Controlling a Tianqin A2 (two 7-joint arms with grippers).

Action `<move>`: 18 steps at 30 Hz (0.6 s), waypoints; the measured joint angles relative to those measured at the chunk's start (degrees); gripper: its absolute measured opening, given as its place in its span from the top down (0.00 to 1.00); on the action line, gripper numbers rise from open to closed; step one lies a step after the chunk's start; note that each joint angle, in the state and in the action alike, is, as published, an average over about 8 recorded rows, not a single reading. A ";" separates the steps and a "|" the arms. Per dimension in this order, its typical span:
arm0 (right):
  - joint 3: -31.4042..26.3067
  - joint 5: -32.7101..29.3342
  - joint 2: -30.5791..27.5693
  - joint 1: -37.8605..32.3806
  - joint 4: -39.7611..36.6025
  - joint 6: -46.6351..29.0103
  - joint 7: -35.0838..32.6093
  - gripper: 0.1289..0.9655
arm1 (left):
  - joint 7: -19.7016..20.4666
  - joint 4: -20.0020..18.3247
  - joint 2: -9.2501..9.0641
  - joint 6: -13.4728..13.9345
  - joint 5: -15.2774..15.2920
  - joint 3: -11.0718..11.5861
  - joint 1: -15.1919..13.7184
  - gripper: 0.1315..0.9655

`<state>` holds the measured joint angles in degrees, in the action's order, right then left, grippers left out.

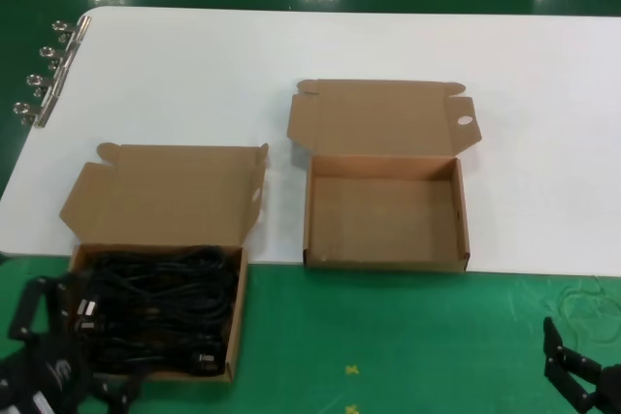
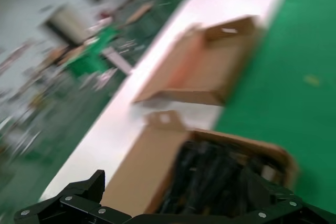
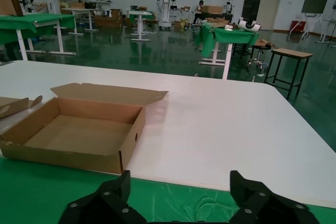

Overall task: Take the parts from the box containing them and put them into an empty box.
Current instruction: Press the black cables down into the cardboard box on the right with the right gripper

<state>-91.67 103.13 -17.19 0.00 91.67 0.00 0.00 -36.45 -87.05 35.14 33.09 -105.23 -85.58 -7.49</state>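
L gripper (image 1: 44, 336) open, at cords (image 1: 160, 302) box's (image 1: 236, 322) left edge.

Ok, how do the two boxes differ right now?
The left box is full of black cords; the right box holds nothing. The left box sits mostly on the green mat, the right box on the white table. Each box's lid has a hole. Both are open brown cardboard.

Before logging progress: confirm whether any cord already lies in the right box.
No: in the head view the empty box shows only bare cardboard, and the cords lie in the other box.
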 joint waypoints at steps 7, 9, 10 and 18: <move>0.00 0.00 0.00 0.00 0.00 0.00 0.03 0.33 | -6.78 5.50 6.26 10.93 1.87 -5.38 -7.26 0.00; 0.00 0.00 0.00 0.00 0.00 0.00 0.04 0.31 | -8.10 7.16 6.99 12.96 2.92 -7.36 -10.18 0.00; 0.00 0.00 0.00 0.00 0.00 0.00 0.04 0.28 | -8.92 8.16 7.13 13.86 3.52 -8.39 -11.81 0.00; 0.00 -0.01 0.00 0.00 0.00 0.00 0.03 0.12 | -16.11 19.53 5.52 17.87 10.77 -17.12 -26.14 0.00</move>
<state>-91.68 103.12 -17.19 0.00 91.67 0.01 0.03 -52.56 -67.52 40.66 50.96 -94.45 -102.70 -33.63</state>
